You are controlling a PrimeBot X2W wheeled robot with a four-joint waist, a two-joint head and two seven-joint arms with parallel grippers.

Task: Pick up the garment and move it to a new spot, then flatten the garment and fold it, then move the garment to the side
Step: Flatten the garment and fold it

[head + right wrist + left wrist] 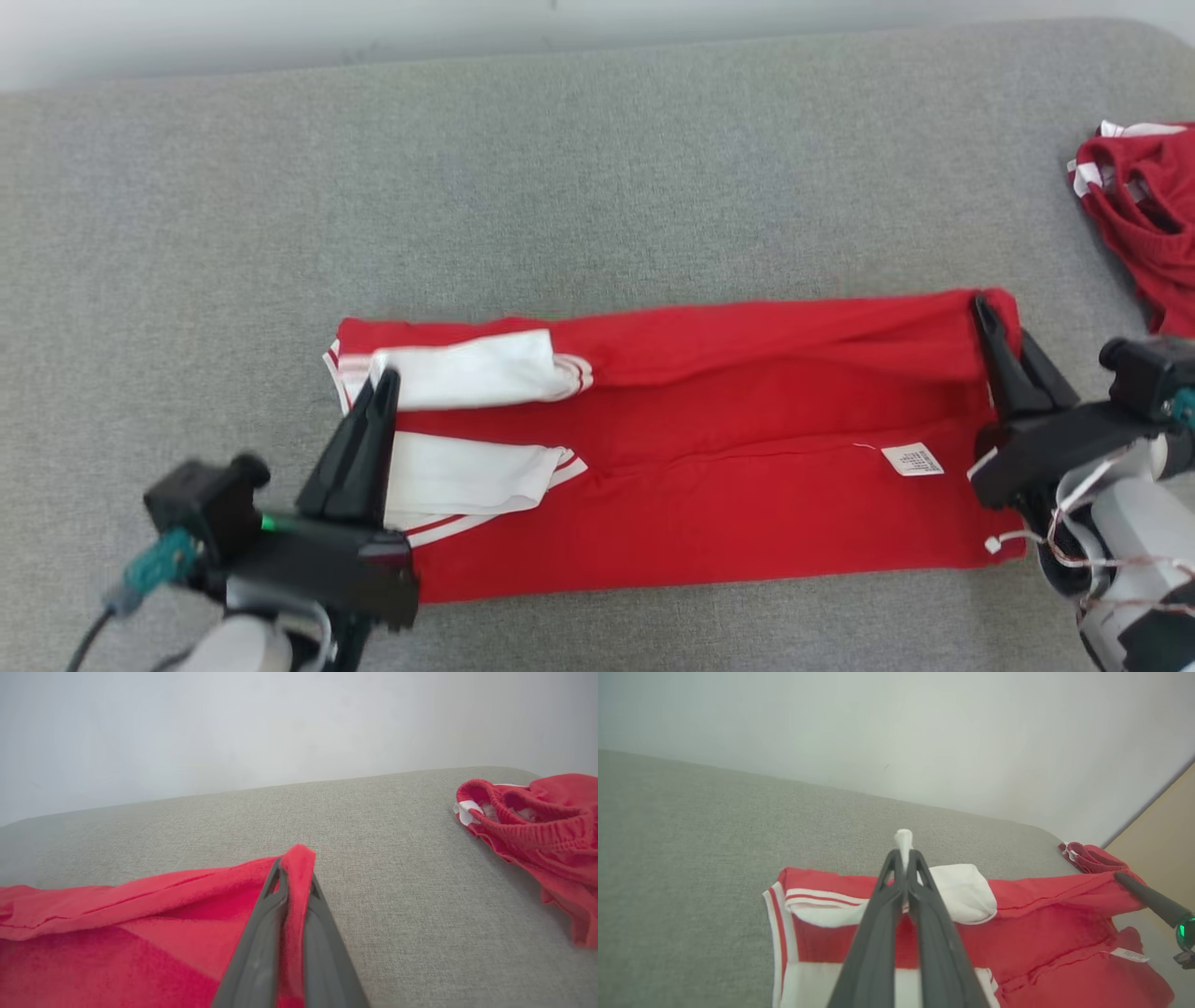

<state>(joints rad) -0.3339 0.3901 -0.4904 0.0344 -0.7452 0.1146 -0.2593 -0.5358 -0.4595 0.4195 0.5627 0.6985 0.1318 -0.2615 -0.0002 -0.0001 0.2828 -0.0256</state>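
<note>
No readable text: one white label, its print too small.
The label (912, 459) lies on the red garment (709, 467), toward the right edge of the grey fabric surface (597, 168); dark printed lines show on it, yet no letter or number can be made out.

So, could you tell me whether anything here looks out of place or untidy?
A second red garment lies bunched at the right edge of the grey surface, apart from the flat garment, whose white label faces up.
</note>
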